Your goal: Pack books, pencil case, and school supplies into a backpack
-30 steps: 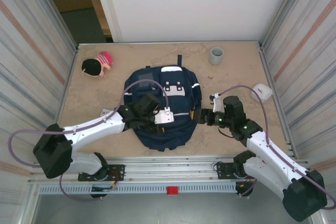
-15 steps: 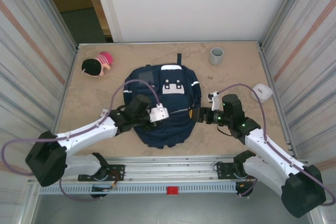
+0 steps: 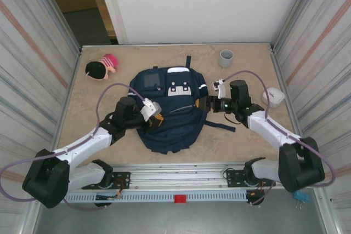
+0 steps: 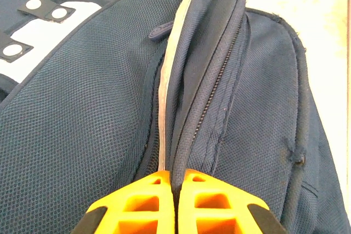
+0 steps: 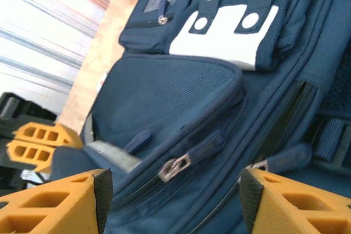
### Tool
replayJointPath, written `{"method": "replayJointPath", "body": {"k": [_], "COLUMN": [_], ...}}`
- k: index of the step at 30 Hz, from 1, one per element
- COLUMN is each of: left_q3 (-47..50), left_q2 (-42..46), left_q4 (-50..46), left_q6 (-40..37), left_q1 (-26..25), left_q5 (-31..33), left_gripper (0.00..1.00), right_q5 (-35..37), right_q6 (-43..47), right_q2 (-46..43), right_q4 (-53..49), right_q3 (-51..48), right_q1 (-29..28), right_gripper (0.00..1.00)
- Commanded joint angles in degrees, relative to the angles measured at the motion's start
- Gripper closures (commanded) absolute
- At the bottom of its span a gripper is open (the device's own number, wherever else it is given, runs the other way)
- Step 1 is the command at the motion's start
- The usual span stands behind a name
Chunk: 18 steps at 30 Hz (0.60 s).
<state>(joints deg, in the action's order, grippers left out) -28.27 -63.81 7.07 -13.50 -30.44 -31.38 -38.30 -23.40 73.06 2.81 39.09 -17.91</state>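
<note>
We've got the left gripper (image 4: pixel 175 178) pinched on a backpack (image 3: pixel 174 133) fold, left arm (image 3: pixel 88 141) stretched out low, while the right gripper (image 3: pixel 210 104) sits spread at its right edge.

White left arm (image 3: pixel 82 143) and right arm (image 3: pixel 269 130) — big black shoulders (image 3: pixel 46 175) at 8 and 4 o'clock — purple cables (image 3: pixel 117 85), orange fingers (image 4: pixel 137 206).

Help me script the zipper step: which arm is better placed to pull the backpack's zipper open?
Right. The right tool is open, aimed at the metal zipper pull. The left tool is shut on a fold of the backpack, probably bracing it.
</note>
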Motion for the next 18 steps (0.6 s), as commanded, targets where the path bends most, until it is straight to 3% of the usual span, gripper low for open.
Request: {"method": "replayJointPath", "body": {"k": [1, 11, 15, 18], "left_q3": [0.80, 1.95, 1.75, 1.55], "left_q2": [0.88, 1.73, 1.04, 0.61], "left_q4": [7.59, 8.31, 8.64, 8.73], "left_q6": [3.24, 3.54, 3.33, 3.46], "left_q1": [0.63, 1.50, 1.78, 2.36], "left_q5": [-6.44, -5.64, -5.09, -5.16], "left_gripper": [1.00, 1.00, 1.00, 1.00], "right_q5": [-1.70, -21.59, -25.90, -24.32], "right_q6": [6.66, 12.89, 16.01, 19.35], "right_q2": [4.34, 16.36, 15.84, 14.17], "right_q4": [2.64, 3.51, -1.47, -7.39], "right_q3": [3.19, 9.70, 9.21, 9.34], "right_q1": [0.25, 0.25, -0.05, -1.60], "right_gripper": [0.36, 0.36, 0.37, 0.40]}}
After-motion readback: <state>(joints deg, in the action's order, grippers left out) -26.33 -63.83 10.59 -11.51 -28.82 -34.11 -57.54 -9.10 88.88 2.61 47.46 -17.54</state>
